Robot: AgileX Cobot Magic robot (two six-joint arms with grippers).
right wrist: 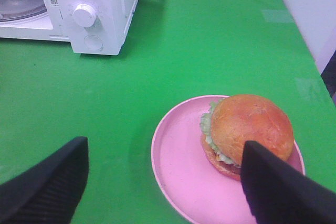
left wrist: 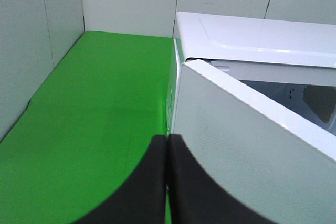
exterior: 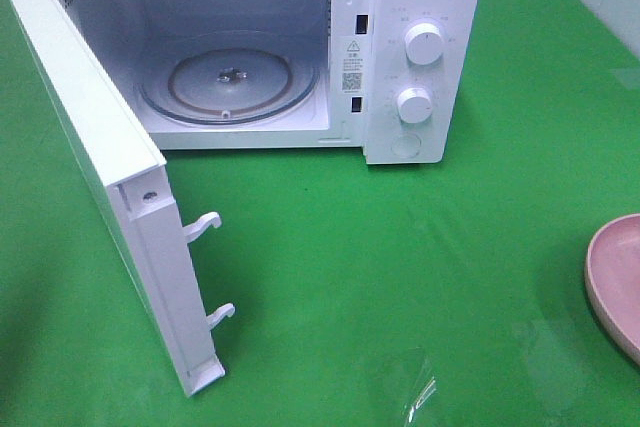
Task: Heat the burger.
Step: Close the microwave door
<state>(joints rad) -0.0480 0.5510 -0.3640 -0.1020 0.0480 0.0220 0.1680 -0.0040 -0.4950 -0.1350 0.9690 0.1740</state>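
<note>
The burger (right wrist: pixel 247 129), with a golden-brown bun and green lettuce, sits on a pink plate (right wrist: pixel 176 166) in the right wrist view. My right gripper (right wrist: pixel 163 187) is open and empty above the plate, with one finger (right wrist: pixel 278 192) in front of the burger's near side. The white microwave (exterior: pixel 420 57) stands at the back with its door (exterior: pixel 110 187) swung wide open to the left and an empty glass turntable (exterior: pixel 230 82) inside. My left gripper (left wrist: pixel 167 182) is shut and empty, just outside the open door (left wrist: pixel 252 156). Neither gripper shows in the exterior view.
The pink plate's edge (exterior: pixel 612 282) shows at the right border of the exterior view, in front of and right of the microwave. Two knobs (exterior: pixel 424 44) are on the microwave's right panel. Green cloth (exterior: pixel 400 267) covers the table. A wall (left wrist: pixel 31 51) borders the table's left side.
</note>
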